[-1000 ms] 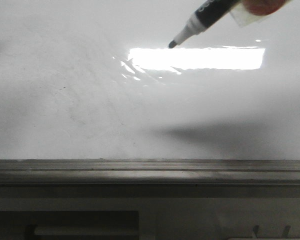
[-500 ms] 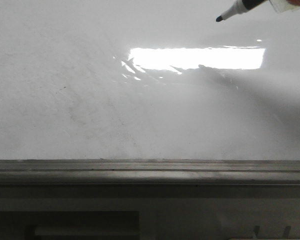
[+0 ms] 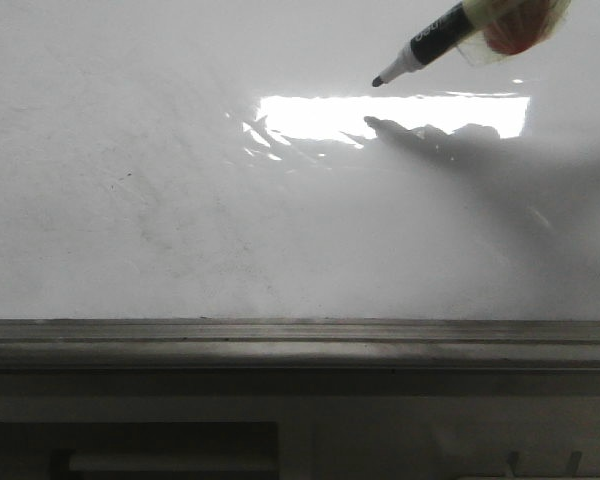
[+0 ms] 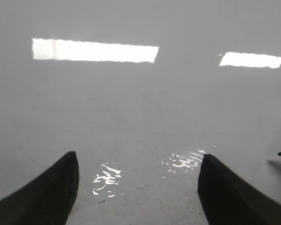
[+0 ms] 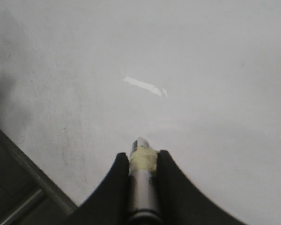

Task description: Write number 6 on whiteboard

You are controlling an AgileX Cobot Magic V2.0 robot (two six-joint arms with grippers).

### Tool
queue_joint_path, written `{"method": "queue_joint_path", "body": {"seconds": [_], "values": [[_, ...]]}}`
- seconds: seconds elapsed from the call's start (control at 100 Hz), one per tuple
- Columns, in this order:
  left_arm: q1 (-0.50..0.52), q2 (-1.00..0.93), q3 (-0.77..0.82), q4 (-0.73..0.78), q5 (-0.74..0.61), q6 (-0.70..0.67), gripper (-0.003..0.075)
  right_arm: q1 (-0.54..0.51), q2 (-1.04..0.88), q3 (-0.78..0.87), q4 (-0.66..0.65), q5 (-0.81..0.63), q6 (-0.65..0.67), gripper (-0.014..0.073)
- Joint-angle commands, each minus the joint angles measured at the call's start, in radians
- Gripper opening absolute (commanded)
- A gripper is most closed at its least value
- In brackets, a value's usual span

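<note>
right arm: comes in from the whiteboard's upper right corner in the front view, so only the taped front of the right gripper shows there, tilted down and toward the left
right gripper: jaws clamped on a black marker, with yellowish tape wrapped round the barrel where the fingers pinch it
marker tip: pointing down-left, sitting just above the bright rectangular light reflection; its shadow falls apart from it on the board below, so it looks lifted off the surface, though I can't say for sure
left arm: hovering over the board, looking straight down at it
left gripper: spread wide, nothing between the jaws, bare board showing in the gap
number 6: no marker line anywhere on the board that I can see, just faint grey smudges
whiteboard: glossy, with the grey metal rail along its bottom edge
vs half a second ago: marker has swung back down and left, more barrel and tape now in view, and the shadow is darker and closer to the tip
vs a second ago: tip is now higher and further right of where it was
</note>
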Motion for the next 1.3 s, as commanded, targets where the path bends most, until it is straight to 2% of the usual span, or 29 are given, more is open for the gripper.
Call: {"method": "queue_joint_path", "body": {"seconds": [0.0,0.16,0.33,0.58,0.96,1.29], "values": [[0.005,0.001,-0.029,-0.019,-0.019,0.002,0.0461,0.016,0.02,-0.041,0.023,-0.11,-0.015,-0.0046],[0.005,0.001,-0.029,-0.019,-0.019,0.002,0.0441,0.036,0.064,-0.041,0.023,-0.141,-0.015,-0.0046],[0.005,0.001,-0.029,-0.019,-0.019,0.002,0.044,0.067,0.123,-0.045,0.021,-0.041,-0.015,-0.0046],[0.005,0.001,-0.029,-0.019,-0.019,0.002,0.044,0.056,0.146,-0.038,-0.041,0.128,-0.013,-0.0045],[0.005,0.001,-0.029,-0.019,-0.017,0.002,0.044,-0.025,0.063,-0.03,-0.046,0.05,0.011,-0.0045],[0.005,0.001,-0.029,-0.019,-0.017,0.002,0.044,0.031,0.113,-0.089,-0.006,0.018,0.011,-0.0046]]}}
